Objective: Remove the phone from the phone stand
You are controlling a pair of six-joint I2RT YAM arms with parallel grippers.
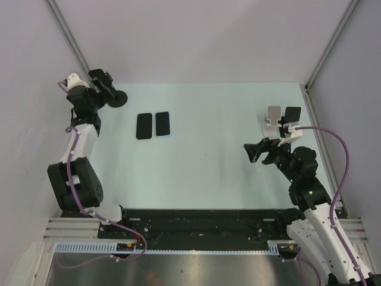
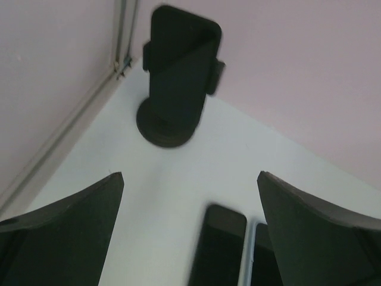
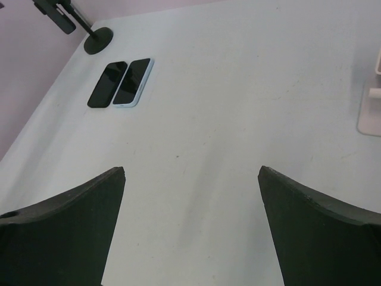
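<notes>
- Two grippers, both empty: the left gripper (image 2: 190, 174) has its jaws spread wide with nothing between them, and the right gripper (image 3: 190, 173) is just as wide over bare tabletop (image 3: 238, 89).
- The phone (image 2: 183, 56) is a dark slab standing upright in the black phone stand (image 2: 162, 128) near the far left corner, pinched by small side tabs. It is ahead of the left gripper, apart from it and a little left of the gap's centre.
- The step in hand looks like the approach and line-up, best done by the left arm since it is the nearer one.
- Shift left until the phone sits in the middle of the gap, then advance squarely.
- Take the phone by its long edges above the side tabs, so the fingers close on the phone and not on the clamp. The wrist view is blurred, so I cannot tell how much edge is free.
- Once gripped, draw the phone upward along the stand's own line instead of pulling it straight back. The round base may tip or slide.
- If the stand drags along, the right arm could pin the base, though it is well apart now.
- Keep the fingers above the loose phones (image 1: 144, 126) lying flat side by side near the stand.
- Whether the white stand (image 1: 274, 114) on the right holds anything, I cannot tell.
</notes>
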